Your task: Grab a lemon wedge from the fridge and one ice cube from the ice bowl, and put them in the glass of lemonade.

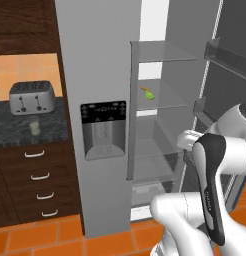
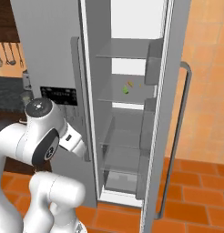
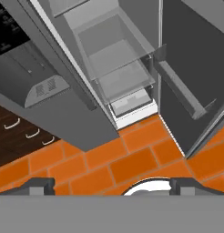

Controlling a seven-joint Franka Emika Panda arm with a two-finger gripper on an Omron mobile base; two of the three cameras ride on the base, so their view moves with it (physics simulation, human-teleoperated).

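Hanging low before the fridge [image 1: 97,75], gripper [image 3: 111,185] spread wide, holding nothing, aimed at floor tiles; right door swung fully open, shelf fronts unobstructed; lemon wedge [image 1: 150,95] on mid glass shelf; glass of lemonade [image 1: 34,127] on counter beside toaster [image 1: 32,96].

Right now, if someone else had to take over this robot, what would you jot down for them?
Gripper: open, empty, looking down at the orange floor in front of the fridge.
Fridge: right door already open.
Lemon wedge: on a middle glass shelf inside, beside a thin orange sliver.
Glass of lemonade: on the dark counter, in front of the toaster.
Left: grab wedge, fetch an ice cube, drop both into the glass.
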